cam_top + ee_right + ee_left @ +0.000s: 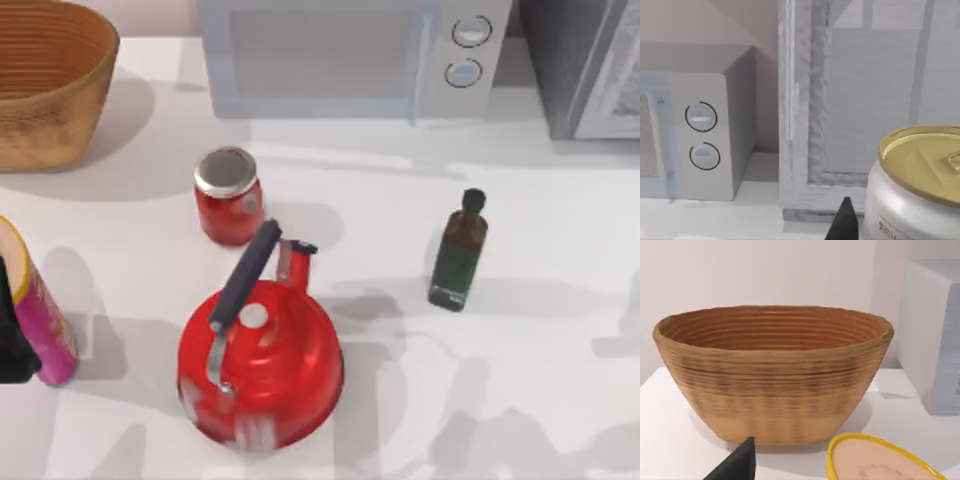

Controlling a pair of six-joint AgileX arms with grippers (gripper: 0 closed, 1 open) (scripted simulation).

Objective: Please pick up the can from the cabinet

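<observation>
**Entry: can at the right gripper, grip unconfirmed**

Step in hand, as I judge it: securing the can and carrying it away from the cabinet.

Left gripper (740, 465) is parked at 9 o'clock on the table edge, just beside a pink tube (40, 320) with a yellow rim. I cannot tell whether it is apart or together. I leave it alone.

Right gripper (844, 222) is the working one. In its wrist view the can (917, 192), silver body with a gold lid, sits just beside it and upright. The cabinet (865, 100) stands behind, pale and framed. I cannot tell whether the tool is clamped on the can or only alongside it, nor what the can rests on.

How to do it well:
- Confirm the clamp before any lift. The wall is smooth metal and, I would guess, slippery.
- Grip mid-body, not at the lid rim.
- Keep the can upright and draw it straight back from the cabinet frame before turning.
- Move slowly. The cabinet front is close.

Surface and room, from the top view:
- Table (540, 200): white, matt, lit so that it throws soft shadows.
- Basket (45, 80) at 10 o'clock, woven.
- Red jar (228, 195) near centre, with a red kettle (260, 365) at 6 o'clock just beside it.
- Microwave (350, 55) at 12 o'clock, against the back.
- Dark bottle (458, 250) at 3 o'clock, standing well apart from the kettle.
- The cabinet is at 1 o'clock, beside the microwave.
- Wall (765, 270): plain and pale.

Free table lies right of the bottle, which I judge the safest route out.
</observation>
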